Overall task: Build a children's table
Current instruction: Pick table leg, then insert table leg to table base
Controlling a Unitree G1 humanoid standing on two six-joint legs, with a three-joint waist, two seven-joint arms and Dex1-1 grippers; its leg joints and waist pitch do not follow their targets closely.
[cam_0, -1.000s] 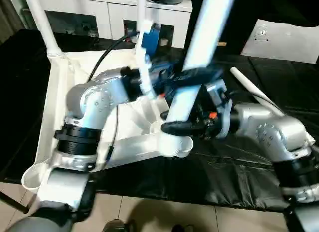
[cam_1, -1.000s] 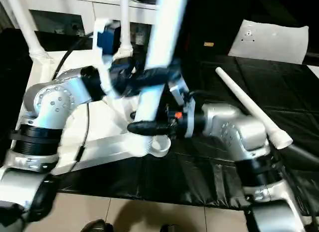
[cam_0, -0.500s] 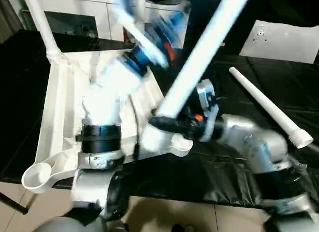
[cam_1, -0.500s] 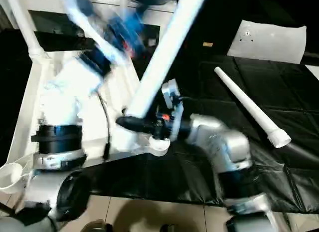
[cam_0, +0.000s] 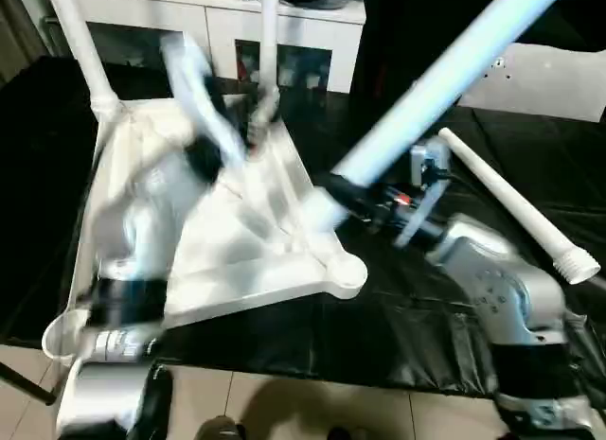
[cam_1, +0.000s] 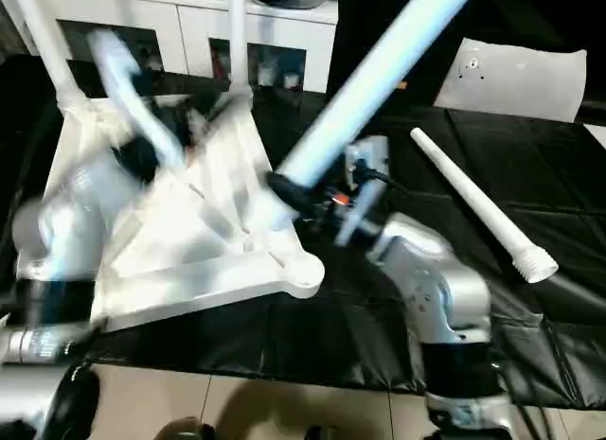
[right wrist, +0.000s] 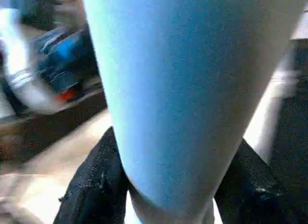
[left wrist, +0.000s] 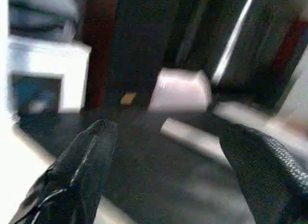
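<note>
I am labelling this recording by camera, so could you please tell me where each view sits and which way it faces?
Left eye view: on the head, facing forward and down at the upturned tabletop; the right gripper grips a slanted leg.
Right eye view: beside it, same scene; a loose leg lies on the black cover.
Left wrist view: along the left gripper, fingers apart.
Right wrist view: along fingers clamping the slanted leg.
Shared: the slanted leg.
</note>
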